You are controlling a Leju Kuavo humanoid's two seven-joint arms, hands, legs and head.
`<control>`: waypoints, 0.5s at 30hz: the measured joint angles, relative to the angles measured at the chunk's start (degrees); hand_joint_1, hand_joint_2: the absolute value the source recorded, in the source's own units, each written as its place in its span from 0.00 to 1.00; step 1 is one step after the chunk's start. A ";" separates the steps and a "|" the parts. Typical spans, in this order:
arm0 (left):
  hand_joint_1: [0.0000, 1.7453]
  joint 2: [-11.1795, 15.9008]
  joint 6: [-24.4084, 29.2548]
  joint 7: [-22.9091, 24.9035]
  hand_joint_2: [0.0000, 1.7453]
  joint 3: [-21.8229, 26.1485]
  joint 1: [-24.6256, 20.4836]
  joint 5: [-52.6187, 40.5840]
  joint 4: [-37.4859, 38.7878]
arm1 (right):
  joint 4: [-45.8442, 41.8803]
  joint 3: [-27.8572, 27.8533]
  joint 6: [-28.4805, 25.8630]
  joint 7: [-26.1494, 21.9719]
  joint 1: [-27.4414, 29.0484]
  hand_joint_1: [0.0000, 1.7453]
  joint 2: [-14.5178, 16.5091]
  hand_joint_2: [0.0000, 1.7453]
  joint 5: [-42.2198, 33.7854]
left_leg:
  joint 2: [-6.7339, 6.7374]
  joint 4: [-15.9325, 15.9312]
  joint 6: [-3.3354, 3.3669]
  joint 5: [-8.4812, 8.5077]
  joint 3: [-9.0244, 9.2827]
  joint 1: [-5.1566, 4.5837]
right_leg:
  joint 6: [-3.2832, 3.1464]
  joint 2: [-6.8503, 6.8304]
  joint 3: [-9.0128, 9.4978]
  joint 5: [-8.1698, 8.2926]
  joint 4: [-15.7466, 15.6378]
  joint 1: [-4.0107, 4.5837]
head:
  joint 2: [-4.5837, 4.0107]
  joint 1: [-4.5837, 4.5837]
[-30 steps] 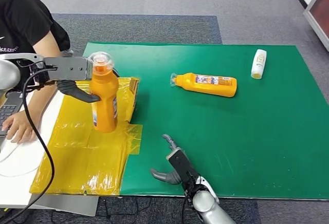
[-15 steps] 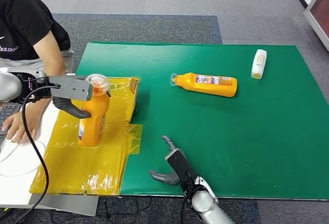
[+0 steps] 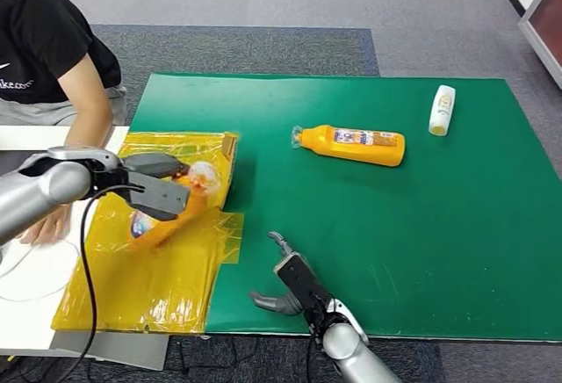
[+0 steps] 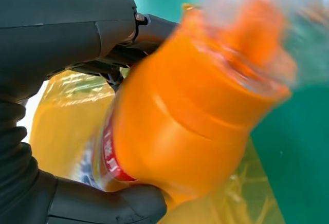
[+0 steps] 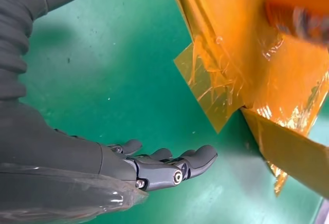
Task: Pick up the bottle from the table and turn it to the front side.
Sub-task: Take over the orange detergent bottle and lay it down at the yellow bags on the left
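My head camera looks forward and down from high over the green-matted worktop. My left wrist camera sits very close behind the left hand. My right wrist camera hangs near the mat. All three share the crinkled yellow plastic sheet.

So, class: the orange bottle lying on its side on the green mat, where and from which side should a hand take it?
Grip the orange bottle around its broad labelled body, coming down from above. It lies flat, cap toward the yellow film, with green mat bare on both long sides; the open right hand lies nearest.
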 joint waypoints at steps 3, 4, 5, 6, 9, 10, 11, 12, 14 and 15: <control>1.00 -3.84 4.61 -1.64 1.00 0.86 3.48 -6.25 3.77 | 0.08 0.04 -0.04 0.11 -0.15 0.00 0.20 1.00 0.31 | 0.02 0.00 -0.03 0.01 0.06 -0.01 | -0.05 0.01 0.02 0.05 0.00 0.00 | 0.00 0.01; 1.00 -4.98 5.77 -2.08 1.00 1.11 4.67 -8.29 4.89 | 0.11 0.05 -0.02 0.15 -0.16 0.00 0.26 1.00 0.38 | 0.02 0.00 -0.05 0.03 0.06 0.00 | -0.09 0.02 0.00 0.08 0.00 0.00 | 0.00 0.02; 1.00 -5.98 6.77 -2.41 1.00 1.33 5.78 -10.20 5.90 | 0.16 0.05 0.01 0.19 -0.18 0.00 0.33 1.00 0.44 | 0.03 0.00 -0.08 0.06 0.05 0.00 | -0.12 0.02 -0.03 0.12 0.00 0.01 | 0.00 0.01; 1.00 -6.79 7.60 -2.62 1.00 1.57 6.82 -11.79 6.80 | 0.20 0.05 0.04 0.21 -0.17 0.00 0.38 1.00 0.49 | 0.04 0.00 -0.11 0.10 0.05 0.01 | -0.14 0.03 -0.06 0.15 0.01 0.01 | 0.00 0.01; 1.00 -8.70 9.15 -2.90 1.00 2.24 9.26 -14.58 8.83 | 0.42 0.04 0.16 0.22 -0.17 0.00 0.43 1.00 0.70 | 0.04 0.00 -0.10 0.23 0.00 0.02 | -0.15 0.02 -0.10 0.20 0.02 0.03 | 0.00 0.01; 1.00 -9.19 9.42 -2.96 1.00 2.39 9.83 -15.10 9.33 | 0.49 0.04 0.19 0.22 -0.18 0.00 0.46 1.00 0.75 | 0.04 0.00 -0.08 0.24 -0.01 0.02 | -0.15 0.02 -0.10 0.20 0.02 0.03 | 0.00 0.01; 1.00 -9.63 9.75 -3.08 1.00 2.52 10.29 -15.81 9.76 | 0.55 0.04 0.22 0.22 -0.18 0.00 0.49 1.00 0.80 | 0.04 0.00 -0.08 0.25 -0.03 0.02 | -0.15 0.02 -0.11 0.20 0.02 0.03 | 0.00 0.01; 1.00 -10.03 10.27 -3.31 1.00 2.66 10.69 -16.81 10.14 | 0.61 0.04 0.25 0.22 -0.19 0.00 0.52 1.00 0.86 | 0.04 0.00 -0.08 0.25 -0.04 0.02 | -0.15 0.02 -0.11 0.20 0.03 0.03 | 0.00 0.01; 1.00 -11.00 11.58 -3.96 1.00 3.14 11.50 -19.22 10.84 | 0.75 0.04 0.35 0.22 -0.22 0.00 0.59 1.00 1.08 | 0.04 0.00 -0.07 0.24 -0.06 0.02 | -0.14 0.01 -0.12 0.20 0.03 0.02 | 0.00 0.02; 1.00 -11.54 12.03 -4.24 1.00 3.47 11.96 -20.19 11.19 | 0.84 0.04 0.39 0.22 -0.25 0.00 0.66 1.00 1.21 | 0.04 0.00 -0.07 0.24 -0.08 0.02 | -0.14 0.01 -0.12 0.20 0.03 0.02 | 0.00 0.01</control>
